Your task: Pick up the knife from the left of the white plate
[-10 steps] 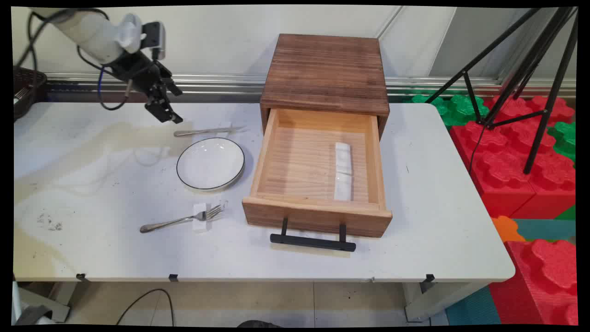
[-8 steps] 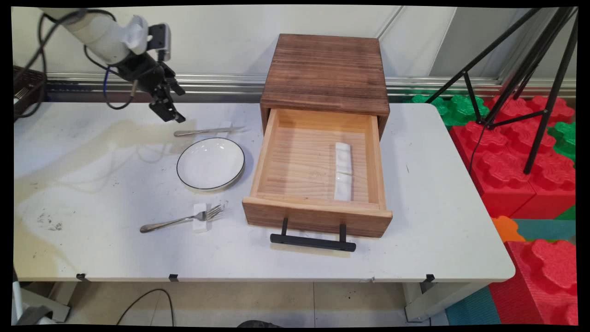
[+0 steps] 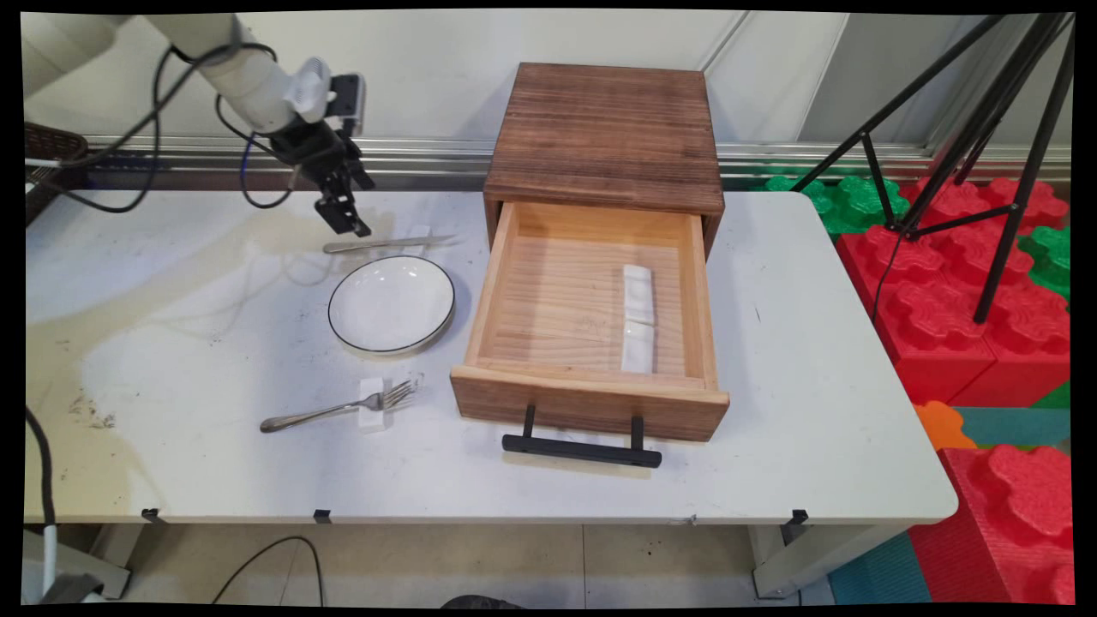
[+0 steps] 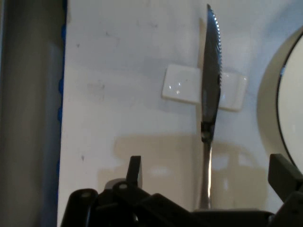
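Along its back edge, white table (image 3: 771,360) meets wall (image 3: 428,77).

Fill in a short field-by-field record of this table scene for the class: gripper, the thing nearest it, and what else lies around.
Gripper: gripper, fingers apart, empty, above the knife's handle
Nearest thing: knife, lying across a small white rest
Beside it: white plate
Nearer the front edge: fork on a second rest
Drawer: wooden drawer pulled open, white rest inside

You had the knife (image 3: 387,244) behind the plate (image 3: 392,303), fork (image 3: 338,408) before it, open drawer (image 3: 590,321) right.
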Available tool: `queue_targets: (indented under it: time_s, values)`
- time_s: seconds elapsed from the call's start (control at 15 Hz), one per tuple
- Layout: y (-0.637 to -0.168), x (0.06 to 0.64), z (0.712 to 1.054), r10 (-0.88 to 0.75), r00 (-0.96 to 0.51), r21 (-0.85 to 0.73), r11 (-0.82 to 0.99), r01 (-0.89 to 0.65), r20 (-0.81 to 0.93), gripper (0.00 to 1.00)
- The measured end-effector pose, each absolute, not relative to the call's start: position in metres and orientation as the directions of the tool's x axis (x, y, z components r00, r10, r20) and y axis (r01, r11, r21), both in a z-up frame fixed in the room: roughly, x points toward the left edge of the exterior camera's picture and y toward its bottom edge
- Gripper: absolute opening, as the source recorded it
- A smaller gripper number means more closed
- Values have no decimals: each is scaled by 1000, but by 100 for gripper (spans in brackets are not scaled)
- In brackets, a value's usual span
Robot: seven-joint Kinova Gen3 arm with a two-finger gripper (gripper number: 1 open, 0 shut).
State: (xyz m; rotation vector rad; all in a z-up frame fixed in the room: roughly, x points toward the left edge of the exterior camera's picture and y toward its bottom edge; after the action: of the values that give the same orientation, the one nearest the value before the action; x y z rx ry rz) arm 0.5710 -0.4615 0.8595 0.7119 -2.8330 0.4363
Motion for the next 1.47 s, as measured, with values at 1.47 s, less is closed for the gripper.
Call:
queue_targets:
  time_s: [1.47]
  values:
    - [-525, 560, 801, -396, -899, -142, 895, -423, 188, 100]
